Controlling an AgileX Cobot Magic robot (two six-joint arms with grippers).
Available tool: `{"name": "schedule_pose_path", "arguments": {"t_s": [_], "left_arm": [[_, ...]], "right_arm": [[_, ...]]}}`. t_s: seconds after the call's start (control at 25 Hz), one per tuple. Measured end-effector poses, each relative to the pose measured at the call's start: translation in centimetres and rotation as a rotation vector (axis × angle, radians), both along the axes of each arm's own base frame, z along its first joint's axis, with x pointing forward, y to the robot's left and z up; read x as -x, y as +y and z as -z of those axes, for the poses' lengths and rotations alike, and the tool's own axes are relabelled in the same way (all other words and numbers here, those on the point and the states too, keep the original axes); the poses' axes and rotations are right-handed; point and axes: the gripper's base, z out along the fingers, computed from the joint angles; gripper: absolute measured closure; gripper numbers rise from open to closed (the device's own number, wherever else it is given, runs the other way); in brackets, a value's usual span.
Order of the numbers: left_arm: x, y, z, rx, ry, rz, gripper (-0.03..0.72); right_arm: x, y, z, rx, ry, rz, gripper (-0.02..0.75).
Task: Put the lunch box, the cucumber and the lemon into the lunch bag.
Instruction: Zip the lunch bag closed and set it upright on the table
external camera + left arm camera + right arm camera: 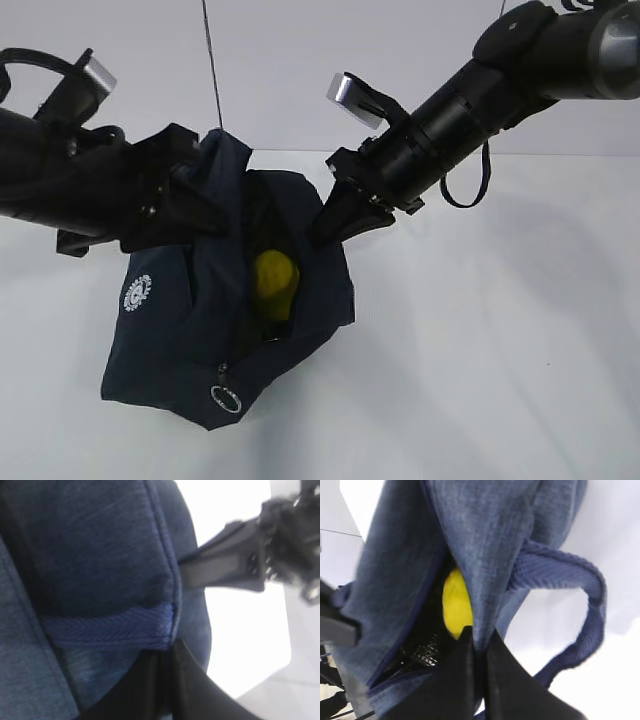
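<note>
Holding the left rim of the boxy dark navy fabric lunch bag [215,300], the left gripper [200,205] has its jaws pinched shut on the cloth; its wrist view shows them closed right at the seam below a blue webbing strap. Bag sits on the white tabletop [500,350], mouth spread between the two arms, white round logo on its left face, metal zipper ring [226,399] hanging at the near corner.

Small bright yellow egg-shaped lemon [274,283] is inside, visible through the opening, resting against dark lining. So lemon: done.

Right gripper [335,222] is clamped on the bag's right rim; its wrist view shows both jaws closed on a fold of navy fabric, loop handle [580,625] dangling beside it.

Lunch box and cucumber: neither on the tabletop in any view. Bag interior below the lemon is too dark to confirm them. My read: probably already in, loading likely finished, what's left is releasing or zipping the bag. Can't verify from here.
</note>
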Motion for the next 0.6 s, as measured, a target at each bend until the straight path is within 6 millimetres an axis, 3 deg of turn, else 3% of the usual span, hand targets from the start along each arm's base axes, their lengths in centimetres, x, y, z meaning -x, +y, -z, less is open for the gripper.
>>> {"name": "schedule_pose_path", "arguments": {"t_s": [0.24, 0.6], "left_arm": [[0.2, -0.7, 2.1, -0.018, 0.119, 0.094, 0.678], [0.0, -0.7, 2.1, -0.019, 0.104, 0.091, 0.678]], "right_arm": [[0.2, -0.1, -0.9, -0.012, -0.050, -0.027, 0.717], [1.0, -0.3, -3.7, -0.018, -0.124, -0.044, 0.717]]}}
